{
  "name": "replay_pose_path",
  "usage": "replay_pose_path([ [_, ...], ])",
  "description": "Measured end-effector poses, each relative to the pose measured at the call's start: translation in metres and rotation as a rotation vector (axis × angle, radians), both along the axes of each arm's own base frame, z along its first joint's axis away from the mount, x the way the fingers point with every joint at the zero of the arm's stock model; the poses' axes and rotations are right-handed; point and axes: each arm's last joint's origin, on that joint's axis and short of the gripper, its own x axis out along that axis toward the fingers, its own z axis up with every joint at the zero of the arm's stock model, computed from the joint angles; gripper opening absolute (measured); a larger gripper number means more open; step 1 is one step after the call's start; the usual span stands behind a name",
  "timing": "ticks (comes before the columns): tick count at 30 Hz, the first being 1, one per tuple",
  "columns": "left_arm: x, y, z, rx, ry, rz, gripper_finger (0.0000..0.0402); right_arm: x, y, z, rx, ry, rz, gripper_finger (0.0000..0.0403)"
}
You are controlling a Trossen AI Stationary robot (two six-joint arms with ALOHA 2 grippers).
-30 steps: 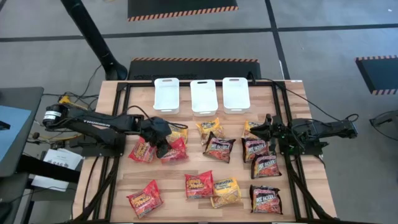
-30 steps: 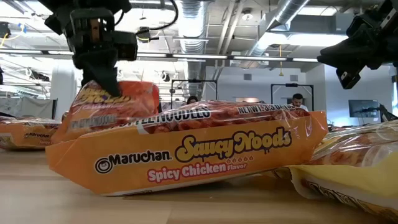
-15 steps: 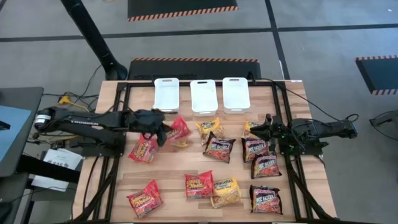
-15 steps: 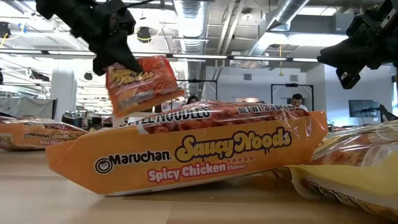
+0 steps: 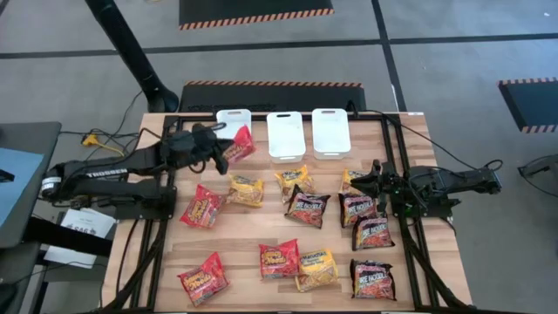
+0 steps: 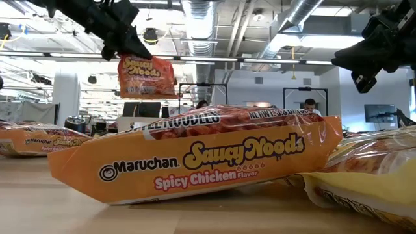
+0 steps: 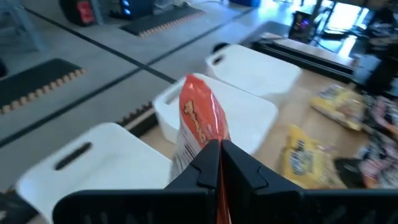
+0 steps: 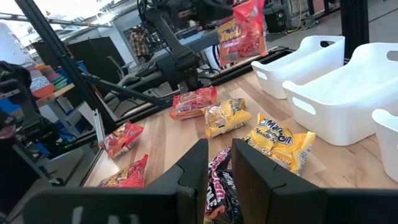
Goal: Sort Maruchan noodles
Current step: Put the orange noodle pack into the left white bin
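Carrying a red packet (image 5: 239, 145) pinched in its jaws, your left gripper (image 5: 217, 148) hangs over the near right corner of the left tray (image 5: 232, 121), so the step in hand looks like delivery. Next you would centre it over that tray and let go; other Maruchan noodles (image 5: 307, 209) lie on the worktop (image 5: 253, 235). Your right gripper (image 5: 377, 180) waits, jaws narrowly parted and empty.

wooden table (image 5: 261, 234) carries three white trays (image 5: 284, 134) along far edge; red, yellow, dark noodle packets (image 5: 307, 208) scattered flat across the middle and near side.
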Motion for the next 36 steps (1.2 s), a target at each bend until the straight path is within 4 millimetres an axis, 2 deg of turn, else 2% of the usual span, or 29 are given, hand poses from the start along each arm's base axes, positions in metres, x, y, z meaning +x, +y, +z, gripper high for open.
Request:
replay_pose_path([
  [3, -0.003, 0.01, 0.0, 0.011, 0.002, 0.026, 0.0, 0.0, 0.0, 0.0, 0.0, 0.0, 0.0, 0.0098],
  [8, 0.0, 0.023, -0.007, -0.074, -0.002, -0.026, 0.0, 0.0, 0.0, 0.0, 0.0, 0.0, 0.0, 0.0098],
  [13, 0.007, 0.027, -0.015, -0.1, 0.037, -0.036, 0.0, 0.0, 0.0, 0.001, 0.001, -0.007, 0.0, 0.0098],
  [18, 0.007, 0.027, -0.015, -0.074, 0.053, -0.045, 0.0, 0.0, 0.0, 0.001, 0.001, -0.008, 0.0, 0.0098],
  [26, 0.003, 0.031, -0.011, -0.03, 0.053, -0.005, 0.0, 0.0, 0.0, 0.001, 0.001, -0.01, 0.0, 0.0098],
  [36, -0.01, 0.054, -0.01, -0.023, 0.039, 0.088, 0.0007, 0.0, 0.0, 0.013, 0.018, -0.133, -0.001, 0.0098],
])
